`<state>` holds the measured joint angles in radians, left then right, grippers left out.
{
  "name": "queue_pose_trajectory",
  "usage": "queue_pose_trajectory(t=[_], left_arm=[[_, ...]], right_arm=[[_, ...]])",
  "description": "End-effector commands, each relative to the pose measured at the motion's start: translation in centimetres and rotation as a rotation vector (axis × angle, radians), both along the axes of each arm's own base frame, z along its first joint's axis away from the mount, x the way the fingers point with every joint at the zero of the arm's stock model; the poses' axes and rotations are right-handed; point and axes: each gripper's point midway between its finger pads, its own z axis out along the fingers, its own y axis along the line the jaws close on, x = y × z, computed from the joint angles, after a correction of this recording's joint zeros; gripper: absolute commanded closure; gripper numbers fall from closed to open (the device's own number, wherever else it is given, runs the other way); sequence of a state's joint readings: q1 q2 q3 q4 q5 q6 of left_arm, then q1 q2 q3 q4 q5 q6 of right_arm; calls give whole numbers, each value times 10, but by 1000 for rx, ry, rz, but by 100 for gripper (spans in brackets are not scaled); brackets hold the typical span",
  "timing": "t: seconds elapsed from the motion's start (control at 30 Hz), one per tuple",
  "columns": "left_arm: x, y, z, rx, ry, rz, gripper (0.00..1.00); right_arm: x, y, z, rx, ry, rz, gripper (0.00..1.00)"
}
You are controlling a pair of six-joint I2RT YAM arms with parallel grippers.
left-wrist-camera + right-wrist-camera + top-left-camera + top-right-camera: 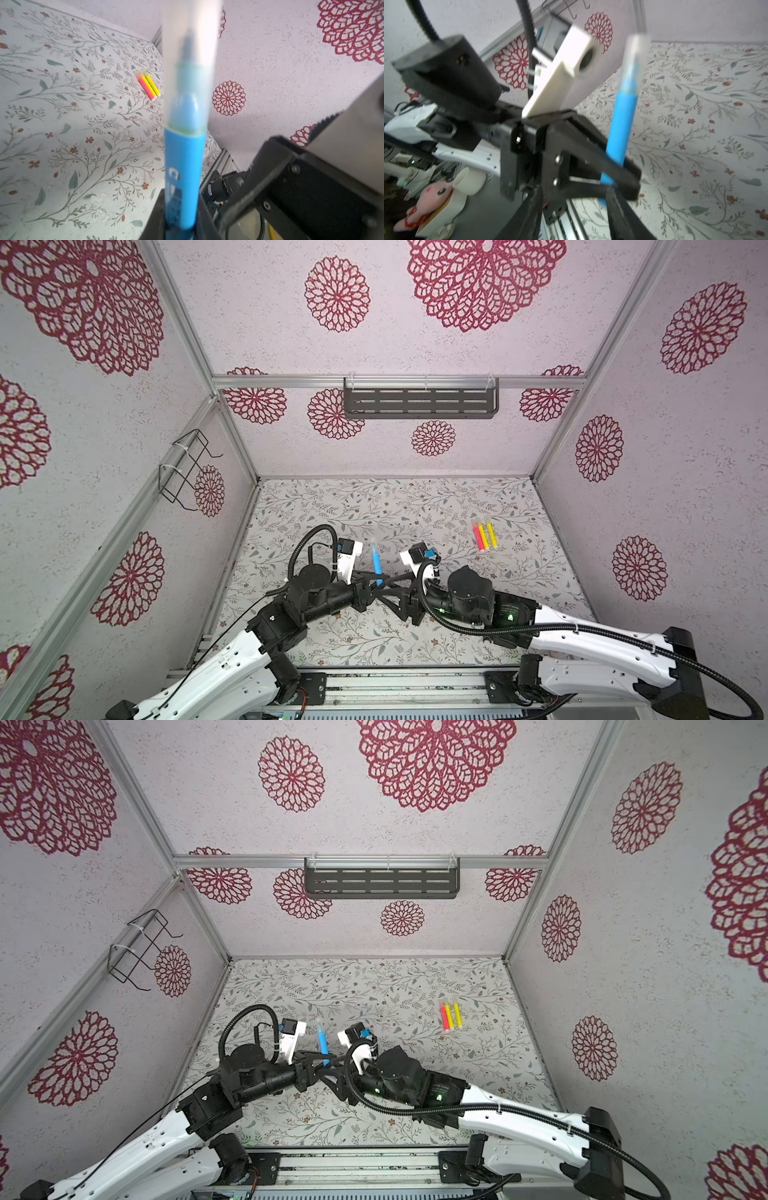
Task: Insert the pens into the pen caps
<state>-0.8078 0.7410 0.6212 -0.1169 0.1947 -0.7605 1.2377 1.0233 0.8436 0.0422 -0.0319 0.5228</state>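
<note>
While the left gripper [377, 581] clamps tight on the lower end of the blue pen [377, 566], the pen points toward the back wall in both top views, a clear cap [373, 546] seated over its tip. Just right of it, the right gripper [394, 585] has its jaws parted, gripping nothing. Well to the right, the pink-red pen [478, 538] and two yellow pens [491, 535] lie side by side on the floral tabletop [374, 506].

Two arms of glossy white shell links [602, 649], matte black cylindrical joint housings [316, 576], black corrugated cable conduits [540, 628] looping alongside, white wrist-camera mounts [348, 562] with blue connectors [343, 548], silver screw heads [558, 159] on black angular brackets [550, 143], small green indicator lights [510, 617]
</note>
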Motion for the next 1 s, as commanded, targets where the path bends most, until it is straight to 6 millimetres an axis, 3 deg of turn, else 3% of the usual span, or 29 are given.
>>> queue_pose_trajectory(t=[0.0, 0.47, 0.73, 0.77, 0.97], left_arm=[[6, 7, 28, -70, -90, 71, 100], [-5, -10, 0, 103, -154, 139, 100], [-11, -28, -9, 143, -173, 121, 100], [-12, -31, -10, 148, -175, 117, 100], [-17, -42, -15, 171, -186, 102, 100]], right_arm=[[-9, -15, 4, -12, -15, 19, 47], [13, -47, 41, -4, -79, -129, 48], [18, -43, 45, -34, -102, -139, 49], [28, -46, 45, -34, -103, -165, 50], [38, -40, 37, -42, -89, -168, 56]])
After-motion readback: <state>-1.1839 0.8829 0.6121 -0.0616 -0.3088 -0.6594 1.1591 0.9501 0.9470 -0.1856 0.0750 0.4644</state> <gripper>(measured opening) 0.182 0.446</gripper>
